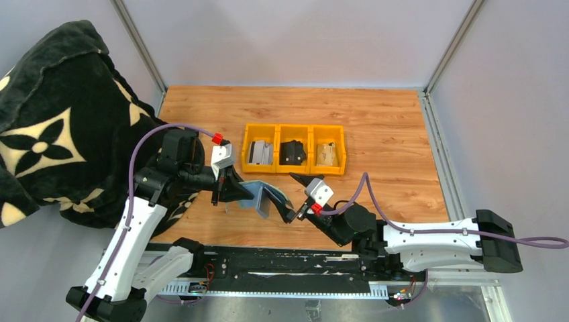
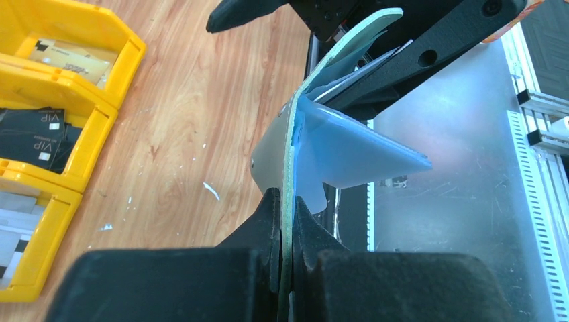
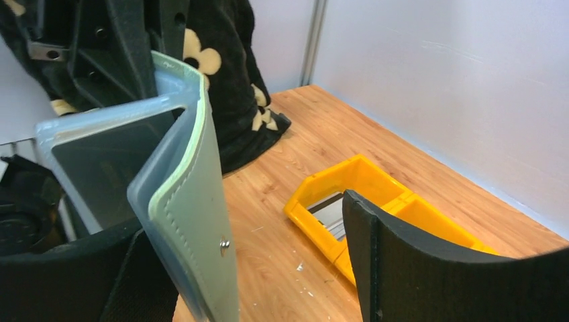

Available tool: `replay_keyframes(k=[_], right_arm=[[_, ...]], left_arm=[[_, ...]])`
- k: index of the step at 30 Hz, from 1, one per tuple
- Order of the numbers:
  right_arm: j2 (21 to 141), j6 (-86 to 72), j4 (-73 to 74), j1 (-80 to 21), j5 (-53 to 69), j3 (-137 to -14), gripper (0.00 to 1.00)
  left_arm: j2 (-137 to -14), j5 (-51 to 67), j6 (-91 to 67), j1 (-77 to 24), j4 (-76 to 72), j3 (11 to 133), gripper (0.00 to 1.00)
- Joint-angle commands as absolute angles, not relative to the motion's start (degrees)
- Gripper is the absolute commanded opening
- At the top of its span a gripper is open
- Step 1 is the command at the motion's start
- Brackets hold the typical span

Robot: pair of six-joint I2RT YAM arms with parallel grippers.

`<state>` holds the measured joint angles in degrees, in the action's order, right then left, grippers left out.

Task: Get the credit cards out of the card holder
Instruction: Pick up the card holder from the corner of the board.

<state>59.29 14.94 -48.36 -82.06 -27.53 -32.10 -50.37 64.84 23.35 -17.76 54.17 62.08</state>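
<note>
White-shelled left arm [image 1: 137, 231], right arm [image 1: 429, 236], black joints; purple cable [image 1: 144, 142] ran along each; red plug [image 1: 217, 139] at pale wrist block [image 1: 223, 156].

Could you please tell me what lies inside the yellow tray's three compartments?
The tray holds pale grey cards on the left, black cards in the middle, a tan card on the right. Anything beneath is hidden.

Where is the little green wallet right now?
In the top view, the card holder is just below the yellow tray, pinched by the left claw, with the open right claw at its right side.
</note>
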Motion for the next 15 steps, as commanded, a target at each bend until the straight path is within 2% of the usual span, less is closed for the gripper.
replay_keyframes(k=[1, 5, 7, 8, 10, 11, 12, 13, 14, 15], right_arm=[[55.82, 10.98, -44.78, -81.07, -22.23, -30.66, 0.82], [54.95, 10.89, -43.22, -80.72, -19.77, -31.25, 0.77], [54.93, 10.88, -42.61, -80.54, -17.64, -32.0, 0.64], [54.93, 10.9, -42.02, -80.52, -16.58, -32.52, 0.55], [54.7, 10.73, -40.52, -80.51, -14.98, -33.67, 0.29], [54.5, 10.57, -39.49, -80.49, -14.67, -34.27, 0.15], [54.31, 10.24, -38.18, -80.51, -14.57, -34.97, 0.02], [53.96, 9.83, -35.56, -80.49, -15.03, -35.81, 0.0], [53.75, 9.52, -32.84, -80.5, -15.63, -37.3, 0.0], [53.67, 9.46, -29.92, -80.53, -16.47, -38.24, 0.0]], left_arm=[[-49.4, 68.78, 23.33, -18.11, 54.16, 64.3, 0.0], [-49.44, 69.93, 22.71, -18.11, 54.18, 64.78, 0.0], [-49.4, 69.85, 22.59, -18.11, 54.19, 64.78, 0.0], [-49.27, 69.61, 22.59, -18.11, 54.21, 64.71, 0.0], [-49.01, 68.76, 22.67, -18.1, 54.16, 64.6, 0.0], [-48.92, 67.94, 22.67, -18.1, 54.25, 64.53, 0.11], [-48.83, 67.0, 22.55, -18.11, 54.24, 64.54, 0.31], [-48.6, 65.96, 22.51, -18.11, 54.23, 64.43, 0.49], [-48.26, 64.67, 22.69, -18.11, 54.23, 64.42, 0.62], [-48.01, 64.38, 22.82, -18.11, 54.23, 64.31, 0.68]])
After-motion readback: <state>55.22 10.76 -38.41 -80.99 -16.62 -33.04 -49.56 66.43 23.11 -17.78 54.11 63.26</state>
